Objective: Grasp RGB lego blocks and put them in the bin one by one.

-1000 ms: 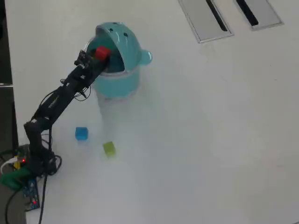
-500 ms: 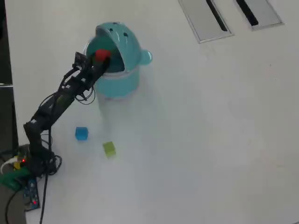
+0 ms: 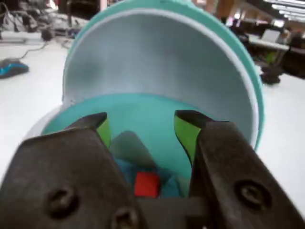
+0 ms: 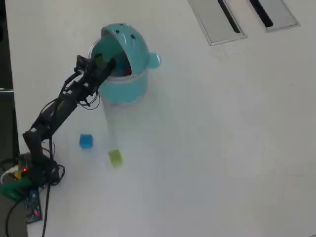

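Observation:
The teal bin (image 4: pixel 126 88) stands at the upper left of the overhead view with its domed lid (image 4: pixel 132 43) tipped back. My gripper (image 4: pixel 104 62) hangs over its mouth, open, with nothing between the green-padded fingers (image 3: pixel 187 132). In the wrist view my gripper (image 3: pixel 143 123) looks down into the bin (image 3: pixel 143 107), where the red block (image 3: pixel 147 183) lies on the bottom; from overhead only a sliver of this red block (image 4: pixel 128 72) shows. The blue block (image 4: pixel 86 141) and the yellow-green block (image 4: pixel 115 157) rest on the white table, below the bin and apart from each other.
Two flat grey slotted panels (image 4: pixel 216 22) (image 4: pixel 274 12) are set into the table at the top right. The arm's base and cables (image 4: pixel 27 185) sit at the bottom left edge. White table (image 4: pixel 222 148) stretches to the right.
The red block was between the jaws above the bin's mouth; now the jaws are apart and the block lies inside the bin.

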{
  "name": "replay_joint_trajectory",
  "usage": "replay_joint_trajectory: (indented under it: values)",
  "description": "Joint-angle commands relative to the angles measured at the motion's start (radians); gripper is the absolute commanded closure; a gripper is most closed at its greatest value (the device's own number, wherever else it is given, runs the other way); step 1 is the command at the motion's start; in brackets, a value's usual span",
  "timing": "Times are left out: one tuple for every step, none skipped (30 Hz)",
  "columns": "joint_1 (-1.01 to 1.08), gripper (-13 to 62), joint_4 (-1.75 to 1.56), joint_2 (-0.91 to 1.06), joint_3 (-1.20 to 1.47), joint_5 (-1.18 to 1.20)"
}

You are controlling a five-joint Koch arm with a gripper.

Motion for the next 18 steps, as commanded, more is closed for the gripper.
replay_joint_trajectory:
  values:
    - [0.020,25.5,-0.028,0.086,-0.040,-0.003]
    - [0.025,25.5,-0.002,0.104,-0.034,0.000]
    - [0.029,25.5,0.023,0.126,-0.021,0.000]
    - [0.035,25.1,0.051,0.149,-0.009,0.002]
    - [0.046,24.0,0.086,0.173,0.008,0.003]
    - [0.055,23.6,0.130,0.204,0.034,0.003]
    - [0.064,22.9,0.166,0.232,0.054,0.003]
    - [0.074,22.5,0.186,0.256,0.077,0.003]
    - [0.087,22.5,0.204,0.287,0.100,0.005]
    - [0.098,22.5,0.224,0.318,0.124,0.005]
    - [0.110,22.5,0.249,0.353,0.149,0.005]
    - [0.121,22.5,0.268,0.382,0.173,0.006]
    - [0.144,22.3,0.285,0.408,0.196,0.009]
    - [0.164,21.4,0.301,0.430,0.215,0.023]
    - [0.189,20.0,0.322,0.449,0.232,0.041]
    - [0.216,20.0,0.356,0.463,0.250,0.051]
    - [0.241,20.0,0.391,0.489,0.270,0.071]
    - [0.253,20.0,0.417,0.514,0.290,0.091]
